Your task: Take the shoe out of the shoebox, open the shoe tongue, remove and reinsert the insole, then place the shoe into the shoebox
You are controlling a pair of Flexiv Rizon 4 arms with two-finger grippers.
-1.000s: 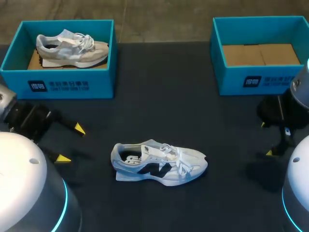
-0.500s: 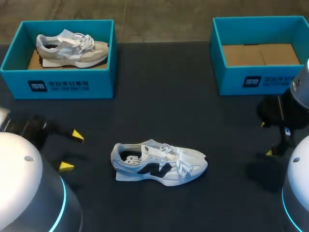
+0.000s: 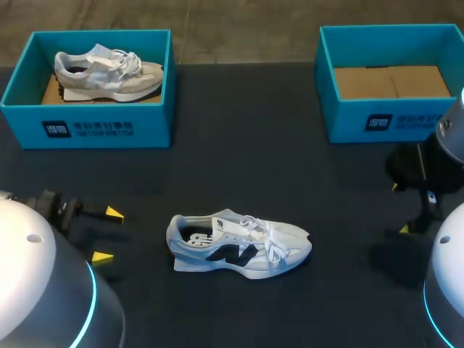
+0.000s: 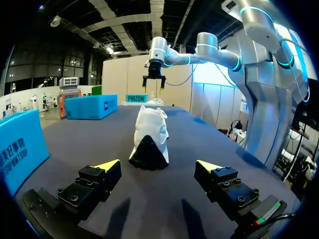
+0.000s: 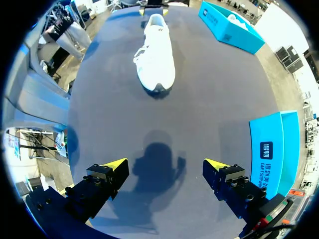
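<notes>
The shoe (image 3: 239, 246), a white sneaker with dark side marks, lay on its sole on the dark table (image 3: 246, 145), out of either box and roughly midway between the two arms. Its heel pointed toward the left gripper (image 3: 109, 235) and its toe toward the right gripper (image 5: 165, 164). The laces were tied over the tongue, and what looked like the insole sat inside the opening, though the view was too small to be sure.

The left gripper hovered low over the table, well apart from the heel. Its yellow-tipped fingers were spread wide with nothing between them. In the left wrist view the heel stood straight ahead of the gap between those fingers.

The right gripper hung near the table's right edge, far from the toe. Its fingers were likewise spread and empty, and its shadow fell on the table ahead of them.

At the back left stood a blue shoebox (image 3: 87, 127) holding a second, greyish shoe (image 3: 109, 71) on its sole. At the back right stood another blue shoebox (image 3: 391, 119), with only a brown cardboard floor (image 3: 391, 81) showing inside it.
</notes>
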